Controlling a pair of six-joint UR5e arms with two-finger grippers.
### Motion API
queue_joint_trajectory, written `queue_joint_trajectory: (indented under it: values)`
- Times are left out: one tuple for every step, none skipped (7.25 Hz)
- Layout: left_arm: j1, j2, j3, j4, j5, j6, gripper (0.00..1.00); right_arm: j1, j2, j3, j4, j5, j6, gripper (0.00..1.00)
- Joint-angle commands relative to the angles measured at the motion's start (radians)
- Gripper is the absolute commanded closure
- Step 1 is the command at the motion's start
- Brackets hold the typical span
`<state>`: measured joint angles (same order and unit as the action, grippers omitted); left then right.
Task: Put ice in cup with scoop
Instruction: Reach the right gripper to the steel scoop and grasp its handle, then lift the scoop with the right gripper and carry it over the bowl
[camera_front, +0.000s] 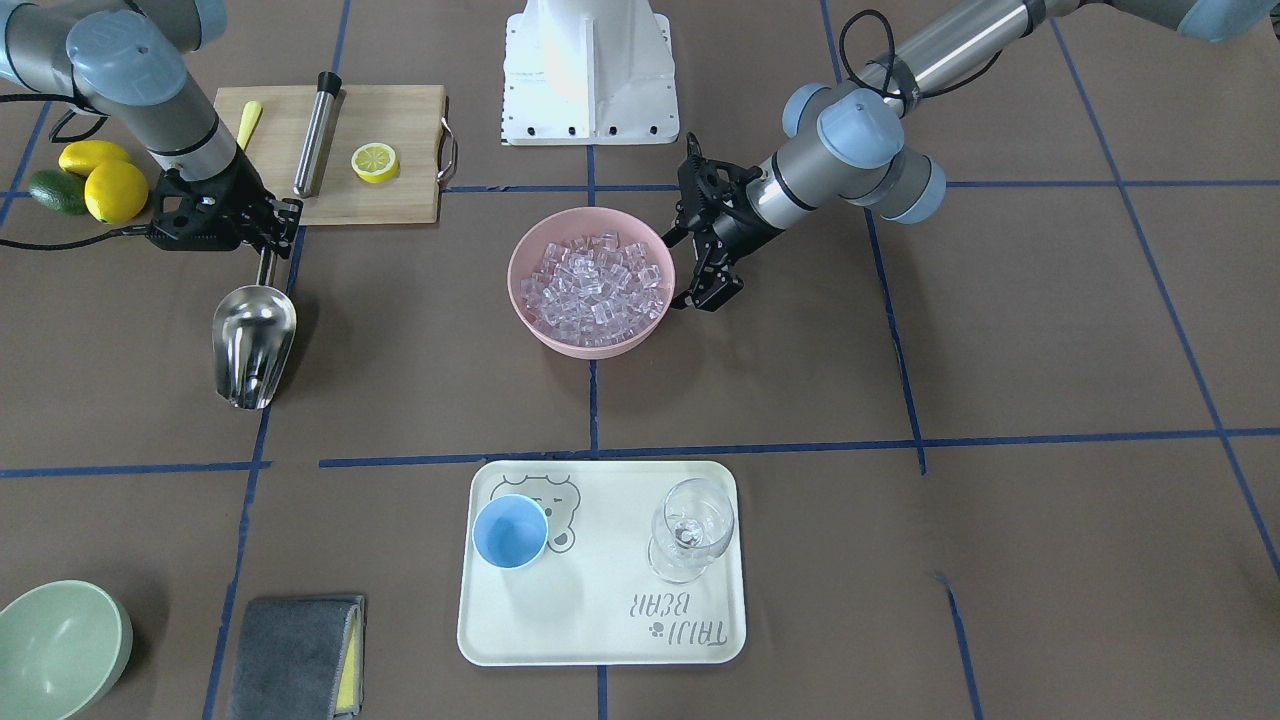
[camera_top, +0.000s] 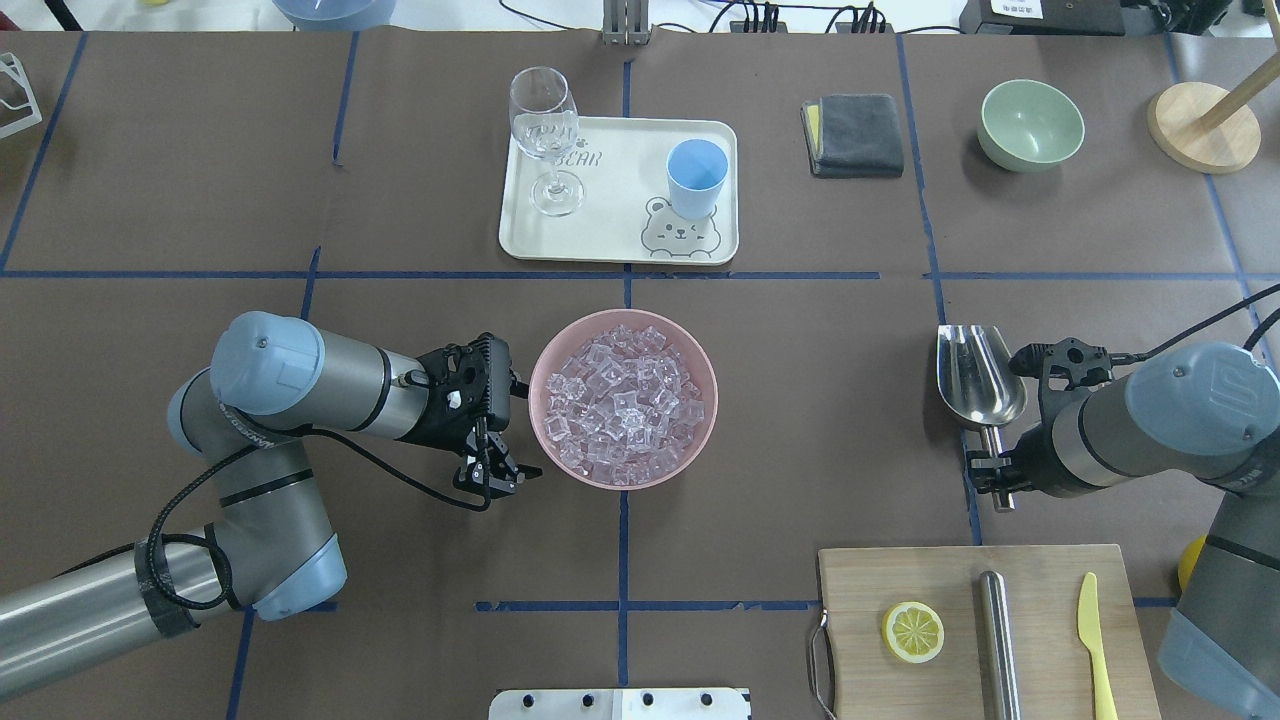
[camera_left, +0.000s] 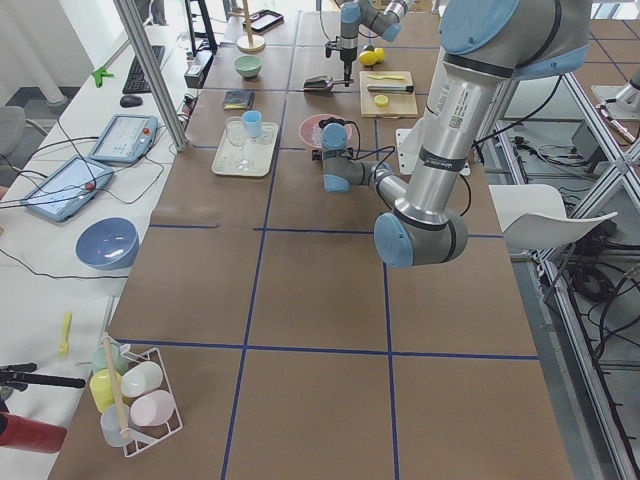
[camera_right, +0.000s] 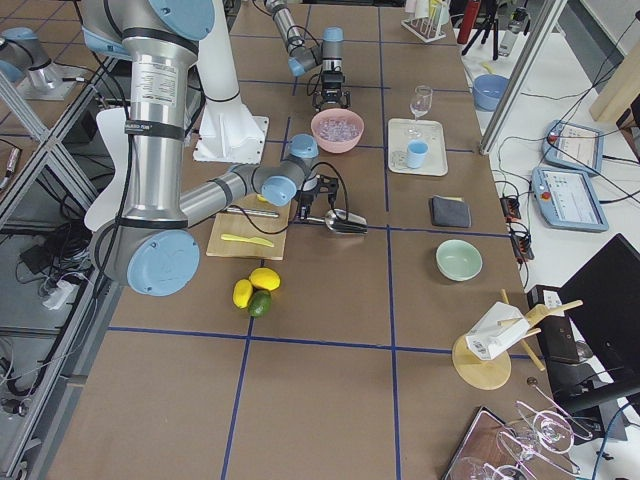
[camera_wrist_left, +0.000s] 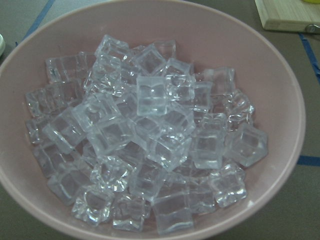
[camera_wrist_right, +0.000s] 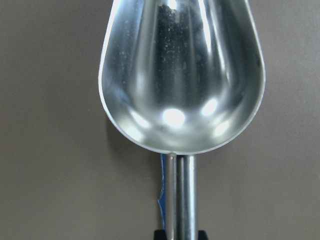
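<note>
Where right claw (camera_top: 990, 470) grips it, shiny steel scoop (camera_top: 978, 375), slim handle

Heaped ice (camera_front: 597, 285) in bowl (camera_front: 590, 347), scoop (camera_front: 254, 340) empty, blue cup (camera_front: 510, 532) upright on tray (camera_front: 600, 620)

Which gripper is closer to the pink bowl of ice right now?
Left. The left gripper is just beside the rim of the pink bowl; the right gripper is well away on the other side, at the handle of the scoop.

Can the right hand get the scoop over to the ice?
Probably yes. Only bare table lies between the scoop and the bowl of ice; the left hand sits at its far side.
</note>
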<state>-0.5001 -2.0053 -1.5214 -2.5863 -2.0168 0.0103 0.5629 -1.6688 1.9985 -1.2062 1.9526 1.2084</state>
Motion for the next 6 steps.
queue_joint_trajectory:
  values:
    - [0.0, 0.0, 0.0, 0.0, 0.001, 0.0, 0.0, 0.005, -0.002, 0.061, -0.03, 0.008, -0.015, 1.0]
    - [0.0, 0.0, 0.0, 0.0, 0.0, 0.0, 0.0, 0.011, 0.0, 0.122, -0.106, 0.021, -0.03, 1.0]
    - [0.0, 0.0, 0.0, 0.0, 0.001, -0.001, 0.0, 0.021, 0.007, 0.202, -0.234, 0.022, -0.125, 1.0]
    - [0.0, 0.0, 0.0, 0.0, 0.001, -0.001, 0.0, 0.052, 0.056, 0.256, -0.365, 0.022, -0.22, 1.0]
    - [0.0, 0.0, 0.0, 0.0, 0.001, -0.003, 0.0, 0.067, 0.151, 0.278, -0.486, 0.025, -0.242, 1.0]
    - [0.0, -0.001, 0.0, -0.002, 0.0, -0.001, 0.0, 0.058, 0.276, 0.281, -0.636, 0.026, -0.327, 1.0]
